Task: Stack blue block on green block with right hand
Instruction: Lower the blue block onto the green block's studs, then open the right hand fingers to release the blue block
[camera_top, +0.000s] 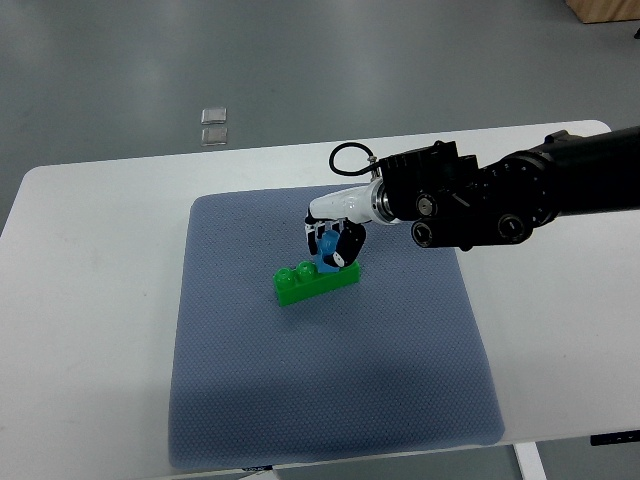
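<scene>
Single camera, no second view, so no overlap. It's mounted high on the robot's side and looks steeply down and forward. The table (90, 200) fills most of the frame, with the mat (330, 400) about centred; near edge is cut by the bottom border, far edge shows with grey floor (150, 60) beyond. Mid-range: whole mat is visible. Right arm (560, 185) enters from the right edge.
</scene>
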